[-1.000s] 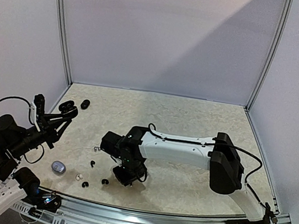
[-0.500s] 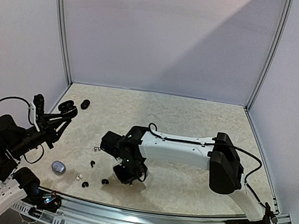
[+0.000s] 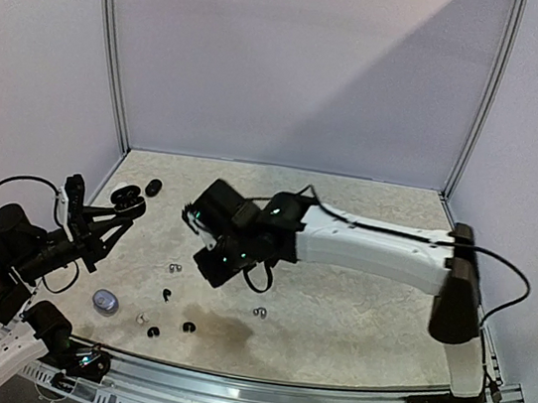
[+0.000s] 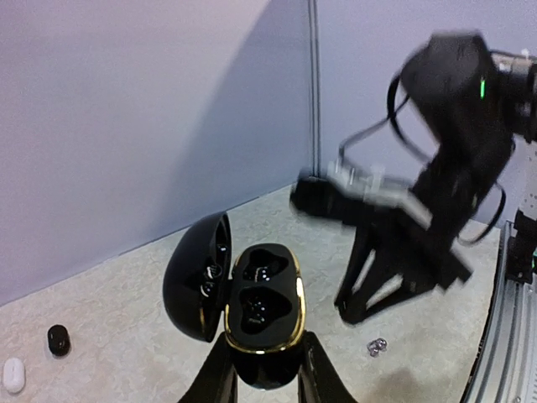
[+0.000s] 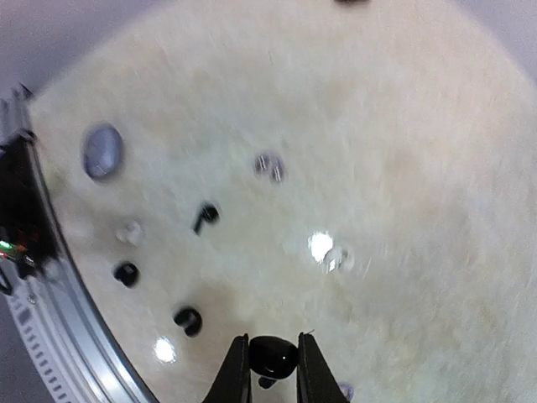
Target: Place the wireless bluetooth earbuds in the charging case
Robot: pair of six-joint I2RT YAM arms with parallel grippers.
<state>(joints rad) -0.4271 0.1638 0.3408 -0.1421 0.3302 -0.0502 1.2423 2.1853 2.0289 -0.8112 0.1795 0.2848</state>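
My left gripper (image 4: 267, 379) is shut on the base of a black charging case (image 4: 264, 302) with a gold rim. Its lid (image 4: 197, 277) hangs open to the left and both wells look empty. From above, the case (image 3: 126, 198) sits raised at the table's left edge in that gripper (image 3: 117, 210). My right gripper (image 5: 273, 363) is shut on a black earbud (image 5: 275, 354), lifted above the table. The right gripper (image 3: 209, 269) hangs over the left-centre, right of the case. Loose earbuds lie below: silvery ones (image 5: 268, 164) (image 5: 336, 256) and black ones (image 5: 205, 216) (image 5: 188, 320).
A grey pebble case (image 3: 106, 301) lies near the front left, with a white bud (image 3: 141, 319) and black buds (image 3: 152, 329) (image 3: 188, 327) beside it. A small black case (image 3: 154, 186) sits at the back left. The metal rail (image 3: 253, 390) borders the near edge.
The right arm has risen from the table near the front and swung back-left, carrying a black earbud between its fingers. A silvery bud now shows where the gripper was. The left arm barely moved.
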